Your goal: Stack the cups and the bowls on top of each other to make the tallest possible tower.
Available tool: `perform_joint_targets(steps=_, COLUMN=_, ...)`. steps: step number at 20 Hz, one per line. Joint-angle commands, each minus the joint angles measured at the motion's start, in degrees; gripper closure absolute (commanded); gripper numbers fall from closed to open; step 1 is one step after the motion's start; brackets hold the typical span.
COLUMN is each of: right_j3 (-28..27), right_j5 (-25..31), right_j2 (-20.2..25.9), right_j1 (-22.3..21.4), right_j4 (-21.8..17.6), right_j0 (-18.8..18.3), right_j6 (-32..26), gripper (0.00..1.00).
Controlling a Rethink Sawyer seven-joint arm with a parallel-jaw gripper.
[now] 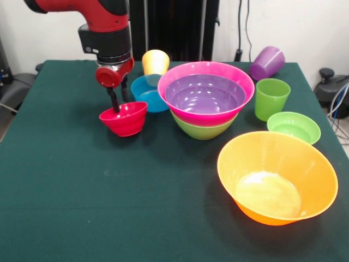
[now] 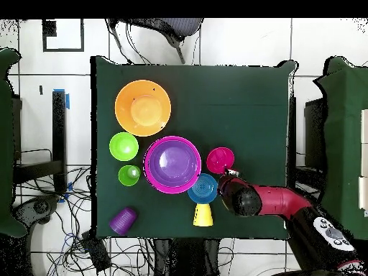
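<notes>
My gripper point(image 1: 119, 103) stands at the small red bowl point(image 1: 124, 119), one finger inside it and one behind its far rim, open around the rim; it also shows in the overhead view point(image 2: 228, 172). The bowl is slightly tilted, at or just above the cloth. The tower point(image 1: 202, 130) is a green bowl with a pink bowl point(image 1: 240, 76) and a purple bowl point(image 1: 204, 93) nested in it, right of the red bowl. A blue bowl point(image 1: 146, 93) and a yellow-orange cup point(image 1: 156, 61) sit behind.
A large orange bowl point(image 1: 277, 177) sits at the front right. A light green bowl point(image 1: 294, 126) and an upright green cup point(image 1: 271, 98) stand right of the tower. A purple cup point(image 1: 267, 63) lies on its side at the far right corner.
</notes>
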Motion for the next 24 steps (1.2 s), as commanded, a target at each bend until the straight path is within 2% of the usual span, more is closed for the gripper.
perform_joint_targets(steps=1, right_j3=-4.27, right_j5=8.57, right_j2=2.02, right_j1=0.69, right_j4=-5.02, right_j0=2.86, right_j6=-0.88, gripper=0.00)
perform_joint_targets(steps=15, right_j3=-3.63, right_j5=8.13, right_j2=3.73, right_j1=0.69, right_j4=-6.01, right_j0=1.77, right_j6=-0.91, gripper=0.00)
perform_joint_targets(steps=24, right_j3=-2.39, right_j5=7.71, right_j2=7.11, right_j1=0.44, right_j4=-6.25, right_j0=-0.59, right_j6=-3.08, gripper=0.00)
